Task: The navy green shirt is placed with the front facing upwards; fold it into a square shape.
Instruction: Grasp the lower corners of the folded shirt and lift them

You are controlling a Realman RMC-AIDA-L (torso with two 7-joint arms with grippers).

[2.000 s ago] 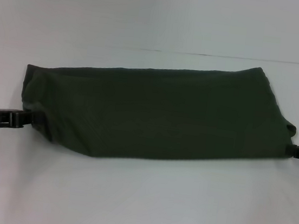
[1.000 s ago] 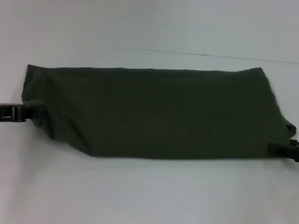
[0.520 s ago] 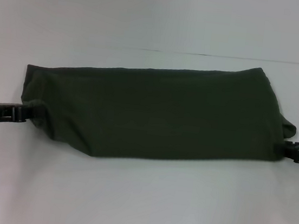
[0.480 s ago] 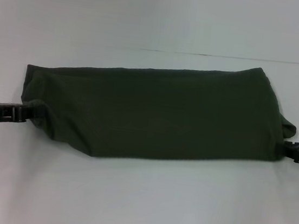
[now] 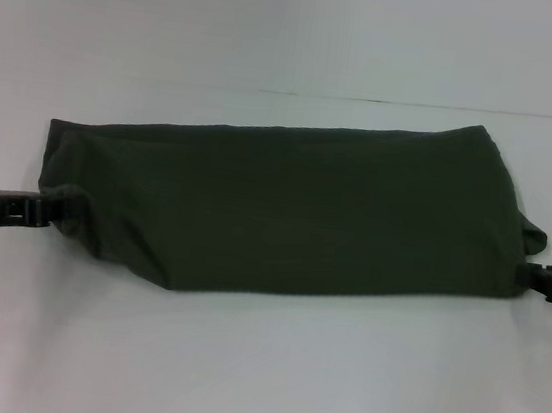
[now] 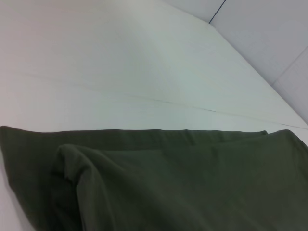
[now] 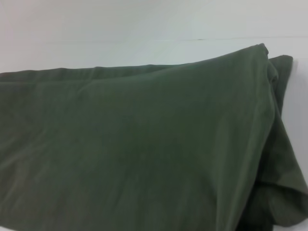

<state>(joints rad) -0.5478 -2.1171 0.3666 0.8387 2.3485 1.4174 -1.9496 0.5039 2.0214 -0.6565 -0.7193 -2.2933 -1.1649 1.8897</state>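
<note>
The navy green shirt [image 5: 286,208] lies on the white table as a long folded band with its plain green side up; no lettering or collar shows. My left gripper [image 5: 54,210] is at the band's left end, shut on the cloth, which bunches up there. My right gripper [image 5: 526,278] is shut on the band's lower right corner. The left wrist view shows a raised fold of the shirt [image 6: 144,187] close up. The right wrist view is filled by the shirt [image 7: 134,144] and its folded end.
The white table [image 5: 266,367] stretches in front of and behind the shirt. A thin seam line [image 5: 419,106] runs across the table behind the shirt. Nothing else stands on it.
My right gripper pushed in against the shirt's right end, then closed on it. My left gripper shifted slightly away from me, and the cloth at the left end bunched up.
</note>
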